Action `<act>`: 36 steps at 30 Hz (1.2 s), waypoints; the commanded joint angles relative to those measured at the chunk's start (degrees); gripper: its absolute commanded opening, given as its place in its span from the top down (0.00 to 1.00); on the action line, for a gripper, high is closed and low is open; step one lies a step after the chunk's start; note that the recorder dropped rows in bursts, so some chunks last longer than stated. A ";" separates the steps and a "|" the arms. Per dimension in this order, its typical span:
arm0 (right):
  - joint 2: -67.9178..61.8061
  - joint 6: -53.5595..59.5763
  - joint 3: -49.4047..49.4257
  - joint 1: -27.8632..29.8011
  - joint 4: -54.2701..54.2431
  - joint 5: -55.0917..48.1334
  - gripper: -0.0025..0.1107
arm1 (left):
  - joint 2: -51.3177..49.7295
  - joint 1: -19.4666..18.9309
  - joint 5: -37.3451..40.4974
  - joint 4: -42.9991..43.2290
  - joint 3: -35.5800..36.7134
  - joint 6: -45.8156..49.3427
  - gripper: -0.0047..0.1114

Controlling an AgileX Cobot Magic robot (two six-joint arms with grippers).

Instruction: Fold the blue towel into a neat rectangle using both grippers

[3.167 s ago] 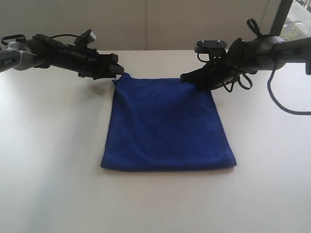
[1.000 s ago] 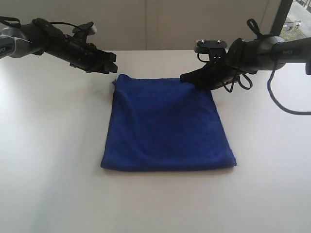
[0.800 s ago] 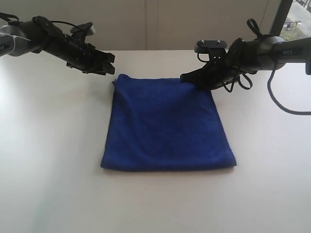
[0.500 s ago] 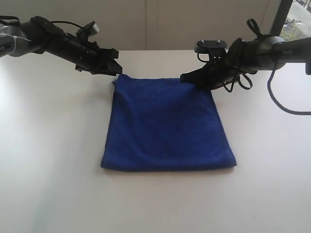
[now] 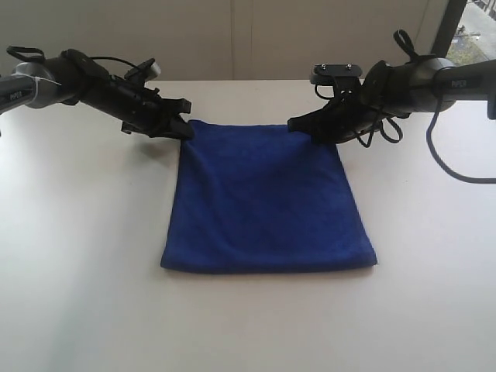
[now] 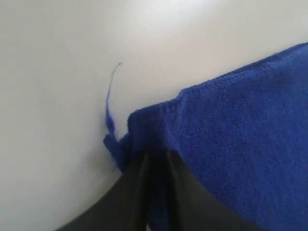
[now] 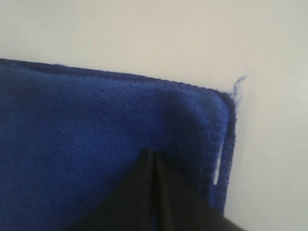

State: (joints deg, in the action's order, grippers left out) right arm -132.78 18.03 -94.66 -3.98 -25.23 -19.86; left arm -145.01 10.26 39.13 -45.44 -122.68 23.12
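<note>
Lying flat, folded to a near-square, in the middle of a plain white tabletop (image 5: pixel 85 256): deep royal-blue terry towel (image 5: pixel 267 198), its far edge stretching between the two arms.

Reaching in from the left and meeting the towel's far left corner: black narrow-fingered left gripper (image 5: pixel 184 128). Seen from the left wrist, standing almost closed (image 6: pixel 155 156), its fingers still a little apart over the blue cloth (image 6: pixel 240 120). Trailing from that corner onto the table: a loose blue thread (image 6: pixel 111 82).

Reaching in from the right and resting on the far right corner: black narrow-fingered right gripper (image 5: pixel 294 124). Seen from the right wrist, pressing fully closed tips (image 7: pixel 153 153) down on the cloth (image 7: pixel 96 134), just inside the corner. Not showing whether any cloth is caught between them.
</note>
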 commanded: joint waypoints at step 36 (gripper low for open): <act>-1.99 1.48 -8.61 -1.71 -0.65 -12.92 0.98 | 11.57 3.30 14.22 9.28 10.09 0.22 0.96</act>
State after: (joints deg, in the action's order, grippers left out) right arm -133.62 18.79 -102.59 -5.76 -25.95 -32.73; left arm -133.89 12.19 54.01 -35.59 -114.20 22.24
